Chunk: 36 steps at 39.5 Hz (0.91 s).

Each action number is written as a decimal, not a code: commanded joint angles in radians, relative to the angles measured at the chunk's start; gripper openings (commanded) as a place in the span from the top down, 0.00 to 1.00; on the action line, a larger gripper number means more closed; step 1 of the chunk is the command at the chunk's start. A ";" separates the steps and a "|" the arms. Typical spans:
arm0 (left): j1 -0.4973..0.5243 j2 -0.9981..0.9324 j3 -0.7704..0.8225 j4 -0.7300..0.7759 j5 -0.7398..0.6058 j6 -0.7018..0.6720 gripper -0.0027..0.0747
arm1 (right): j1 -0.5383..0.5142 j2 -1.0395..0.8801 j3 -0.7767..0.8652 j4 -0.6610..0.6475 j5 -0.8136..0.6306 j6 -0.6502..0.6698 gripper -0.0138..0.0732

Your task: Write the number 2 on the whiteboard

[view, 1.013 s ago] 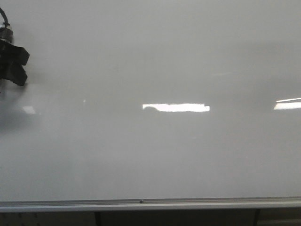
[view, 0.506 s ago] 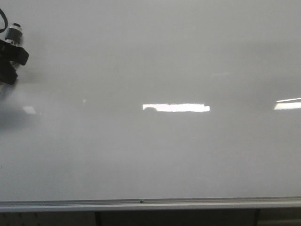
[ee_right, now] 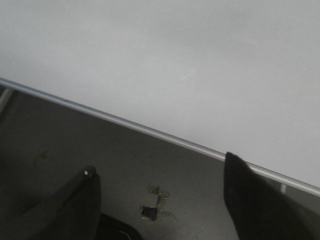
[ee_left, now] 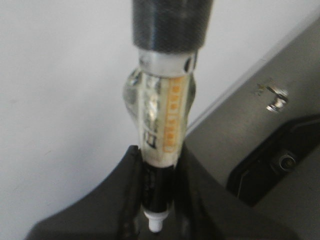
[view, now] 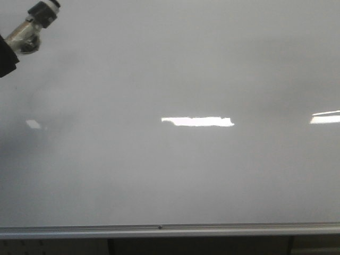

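While left gripper clamps marker and right gripper gapes empty, whiteboard is blank, approach step; next, cap looks on, needs removing.

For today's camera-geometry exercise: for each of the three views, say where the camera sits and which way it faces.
Front: faces the whiteboard head-on; left end effector with its marker enters at upper left.
Left wrist: looks along the clamped marker toward the board.
Right wrist: looks past the open right end effector at the board's edge rail.
All share the whiteboard.
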 commanded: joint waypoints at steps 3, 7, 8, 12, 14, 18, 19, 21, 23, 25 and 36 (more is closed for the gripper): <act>-0.094 -0.060 -0.054 -0.099 0.102 0.134 0.97 | 0.044 0.099 -0.116 0.250 0.070 -0.337 0.22; -0.169 -0.062 -0.059 -0.099 0.114 0.148 0.97 | 0.127 0.159 -0.184 0.327 0.125 -0.454 0.22; -0.197 -0.062 -0.059 -0.099 0.112 0.148 0.97 | 0.156 0.174 -0.205 0.328 0.136 -0.466 0.22; -0.269 -0.062 -0.059 -0.099 0.112 0.148 0.97 | 0.264 0.231 -0.287 0.306 0.154 -0.481 0.22; -0.302 -0.062 -0.062 -0.099 0.112 0.148 0.97 | 0.326 0.257 -0.323 0.280 0.154 -0.488 0.22; -0.356 -0.062 -0.068 -0.099 0.110 0.148 0.97 | 0.433 0.316 -0.391 0.219 0.149 -0.492 0.22; -0.368 -0.062 -0.068 -0.099 0.108 0.148 0.97 | 0.453 0.328 -0.403 0.207 0.146 -0.493 0.22; -0.385 -0.062 -0.068 -0.099 0.104 0.148 0.97 | 0.503 0.360 -0.432 0.176 0.136 -0.493 0.22; -0.400 -0.062 -0.068 -0.099 0.104 0.148 0.97 | 0.540 0.389 -0.454 0.155 0.122 -0.493 0.22; -0.407 -0.062 -0.068 -0.099 0.104 0.148 0.97 | 0.576 0.421 -0.477 0.129 0.103 -0.494 0.22; -0.409 -0.062 -0.068 -0.099 0.102 0.148 0.97 | 0.684 0.558 -0.567 0.123 0.064 -0.494 0.22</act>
